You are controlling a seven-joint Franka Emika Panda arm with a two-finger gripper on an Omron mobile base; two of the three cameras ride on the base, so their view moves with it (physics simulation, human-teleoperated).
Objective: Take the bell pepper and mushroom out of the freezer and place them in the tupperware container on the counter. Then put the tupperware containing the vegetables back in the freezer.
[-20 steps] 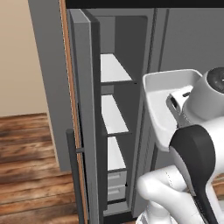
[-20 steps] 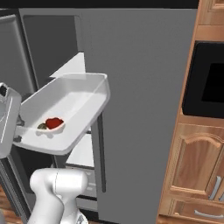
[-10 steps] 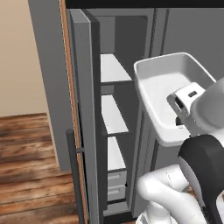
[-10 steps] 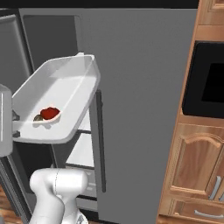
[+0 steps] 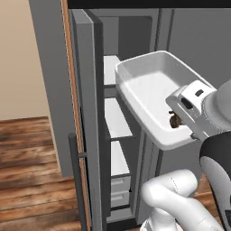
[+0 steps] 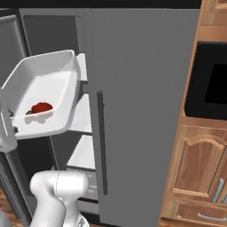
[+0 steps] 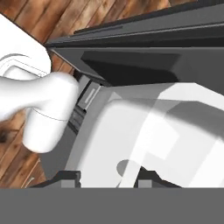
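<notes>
My gripper (image 5: 179, 118) is shut on the near rim of the white tupperware container (image 5: 144, 85), holding it in the air in front of the open freezer (image 5: 113, 122). The red bell pepper (image 6: 41, 107) lies in the container's near end (image 6: 48, 80), with the small brown mushroom (image 6: 29, 112) beside it. In the left base view the mushroom (image 5: 173, 121) peeks out by the hand. In the hand view the gripper (image 7: 109, 180) clamps the container's white wall (image 7: 140, 131). The counter is out of view.
The freezer door (image 5: 85, 135) stands open to the left with its dark bar handle (image 5: 74, 180). White shelves and two grey drawers (image 5: 119, 189) fill the compartment. The closed fridge door (image 6: 146, 111), a wall oven (image 6: 213, 84) and wooden cabinets (image 6: 199, 177) are to the right.
The container has swung left and turned its far end toward the freezer opening, still held by the gripper, with the vegetables inside.
</notes>
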